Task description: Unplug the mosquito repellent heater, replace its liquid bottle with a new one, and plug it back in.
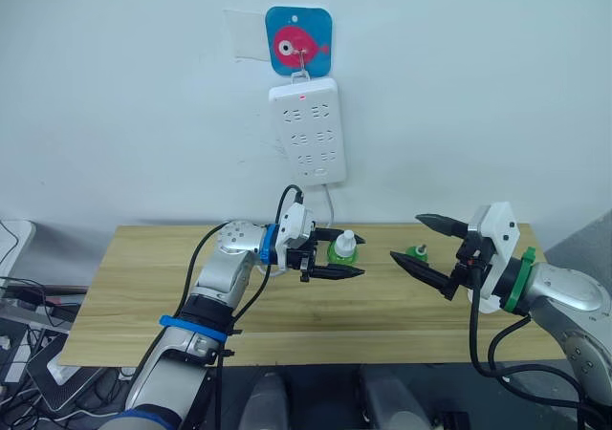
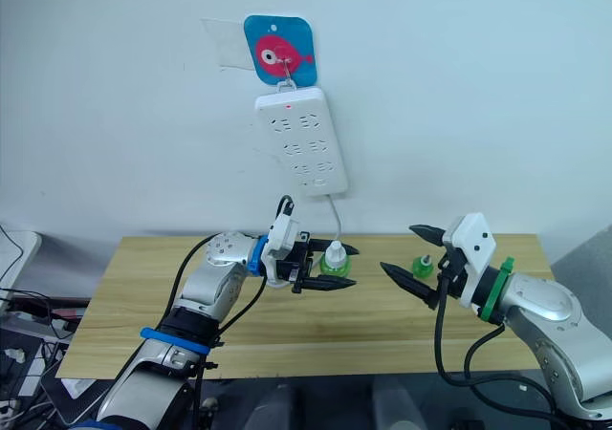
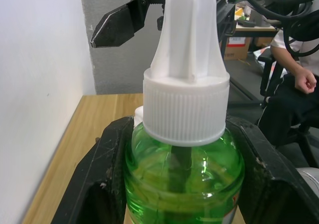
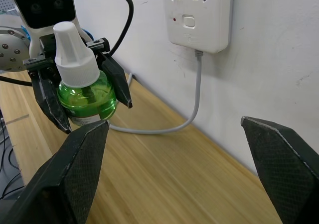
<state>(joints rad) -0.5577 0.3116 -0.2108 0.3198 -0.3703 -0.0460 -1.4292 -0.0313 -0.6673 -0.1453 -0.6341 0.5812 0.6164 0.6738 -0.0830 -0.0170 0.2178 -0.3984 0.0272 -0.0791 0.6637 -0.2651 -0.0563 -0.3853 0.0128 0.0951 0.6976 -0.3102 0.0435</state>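
Left wrist view, hand [image 3: 182,184] gripping green-liquid bottle [image 3: 184,134]

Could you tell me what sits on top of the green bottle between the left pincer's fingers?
A white ribbed cap with a tapered spout tops the green bottle. The left pincer covers its sides.

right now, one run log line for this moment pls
left gripper: shut on green bottle | right gripper: open, empty | second bottle: on table | power strip: on wall

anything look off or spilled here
No spill. The green bottle stands upright and capped between the left gripper jaws. The power strip on the wall hangs slightly tilted, with no heater plugged in.
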